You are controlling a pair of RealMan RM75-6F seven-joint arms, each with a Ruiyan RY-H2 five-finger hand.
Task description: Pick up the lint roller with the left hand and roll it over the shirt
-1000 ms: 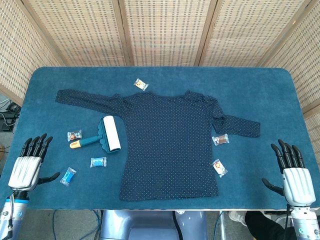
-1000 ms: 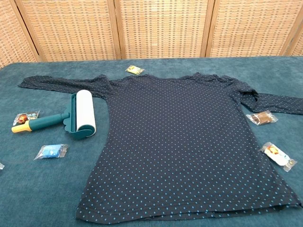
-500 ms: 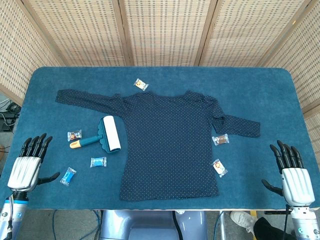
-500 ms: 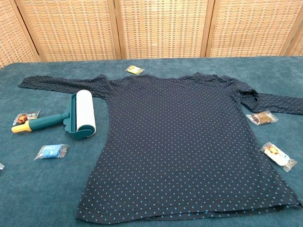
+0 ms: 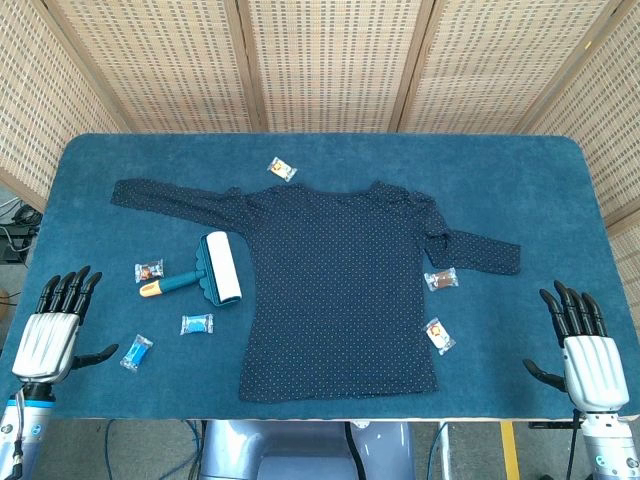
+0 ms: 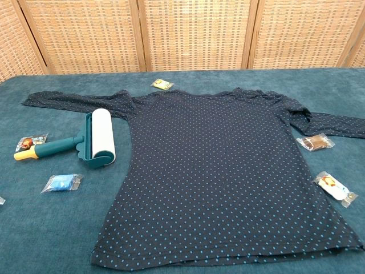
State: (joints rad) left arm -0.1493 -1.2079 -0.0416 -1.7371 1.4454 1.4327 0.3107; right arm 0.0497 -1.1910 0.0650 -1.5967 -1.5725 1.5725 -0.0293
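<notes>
**Both hands idle at the worktop's near edge; lint roller lies untouched beside the shirt**

The shirt (image 5: pixel 340 285), dark with pale dots, lies flat in the middle of the blue worktop (image 5: pixel 320 160), one sleeve stretched out away from its body, the other folded short. The lint roller (image 5: pixel 210 270) rests on the worktop just beside the shirt's edge on the robot's left, its white roll nearest the shirt and its teal handle with a yellow tip pointing away from it. No hand touches it.

The left hand (image 5: pixel 52 330) hangs at the near edge, well apart from the shirt and the roller, fingers straight and spread, thumb out, holding nothing. The right hand (image 5: pixel 585 350) sits at the near edge on the shirt's other side, likewise spread and empty. Neither shows in the chest view.

Small wrapped candies are scattered around the shirt: one beyond its collar (image 5: pixel 282 169), two by its right side (image 5: pixel 439 279) (image 5: pixel 438 335), and three on the roller's side (image 5: pixel 149 270) (image 5: pixel 196 324) (image 5: pixel 136 352).

Compared with a second ago, the left hand has stayed where it was, away from the shirt; the right hand has sunk a touch. Shirt, roller and candies lie where they were.
</notes>
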